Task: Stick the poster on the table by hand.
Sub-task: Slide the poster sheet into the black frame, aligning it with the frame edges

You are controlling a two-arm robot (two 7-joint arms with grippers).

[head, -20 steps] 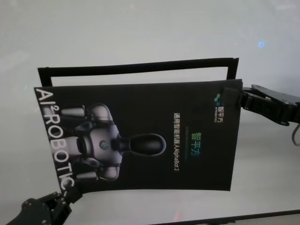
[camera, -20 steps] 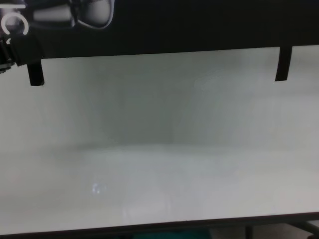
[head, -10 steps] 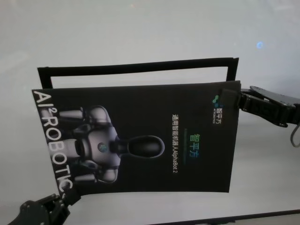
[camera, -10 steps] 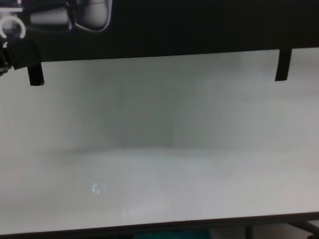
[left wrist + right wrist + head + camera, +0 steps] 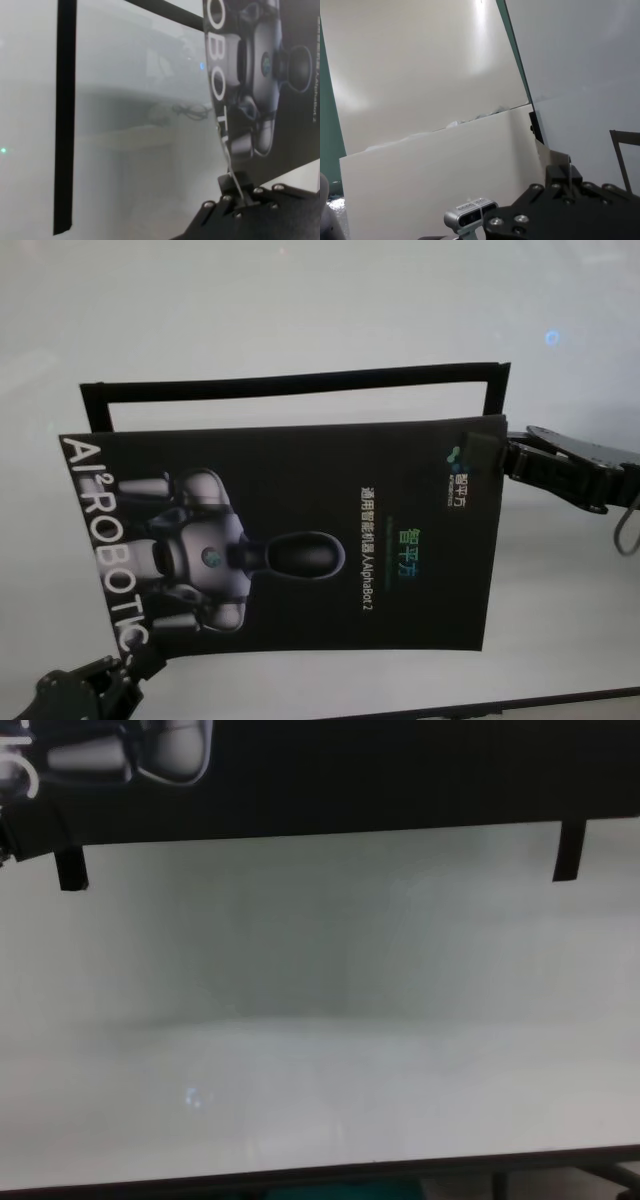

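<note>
The poster [image 5: 300, 540], a black glossy sheet with a grey-white robot and "AI² ROBOTIC" lettering, hangs tilted above the white table [image 5: 300, 300]. My left gripper [image 5: 138, 668] is shut on its near left corner; the left wrist view shows the fingers [image 5: 235, 192] pinching the sheet's edge [image 5: 280, 75]. My right gripper [image 5: 488, 452] is shut on its far right corner; the right wrist view shows the gripper [image 5: 562, 175] holding the poster's white back [image 5: 445, 170]. In the chest view the poster [image 5: 400, 770] spans the top, above the table [image 5: 320, 1020].
Narrow black strips [image 5: 290, 382] lie on the table as three sides of a frame, under and behind the poster. They show in the left wrist view [image 5: 65, 115], and their ends in the chest view [image 5: 70, 870]. The table's dark front edge [image 5: 500, 707] is near.
The poster has shifted left and a little lower, with both grippers still shut on its corners. The right gripper moved left with it.
</note>
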